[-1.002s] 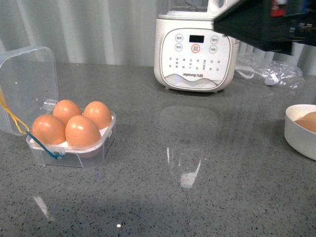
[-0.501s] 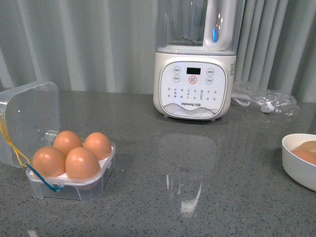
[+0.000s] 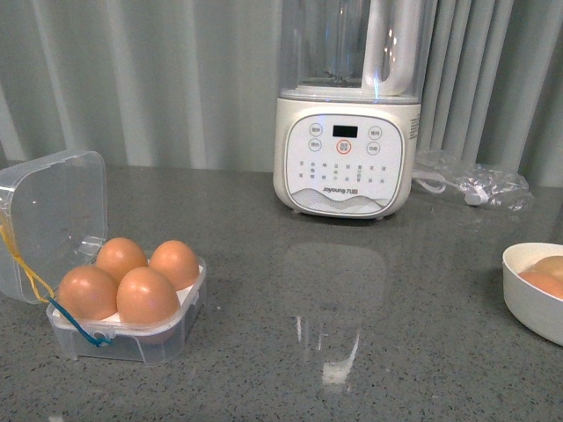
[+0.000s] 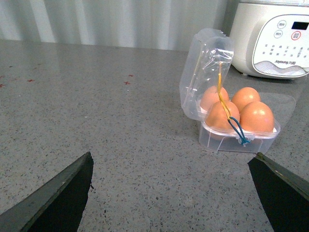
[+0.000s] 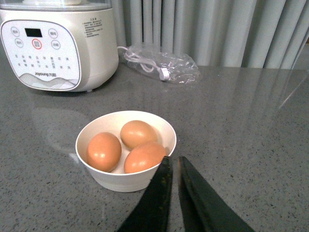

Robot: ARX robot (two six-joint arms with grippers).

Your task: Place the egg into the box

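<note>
The clear plastic box (image 3: pixel 167 338) stands at the left of the grey counter, lid (image 3: pixel 54 215) open and upright, with yellow and blue cord loops. All its cups hold brown eggs (image 3: pixel 146 294). It also shows in the left wrist view (image 4: pixel 227 142). My left gripper (image 4: pixel 171 166) is open and empty, low over bare counter, short of the box. My right gripper (image 5: pixel 173 162) is shut and empty, its tips beside a white bowl (image 5: pixel 116 181) that holds three brown eggs (image 5: pixel 104 151). Neither arm shows in the front view.
A white blender (image 3: pixel 345 149) stands at the back middle. A clear bag with a white cable (image 3: pixel 475 183) lies at the back right. The white bowl (image 3: pixel 528 303) sits at the right edge of the front view. Grey curtains hang behind.
The dark arm at the upper right a second ago has left the front view. The view has tilted upward, so the box and blender sit lower in frame. The eggs have not moved.
</note>
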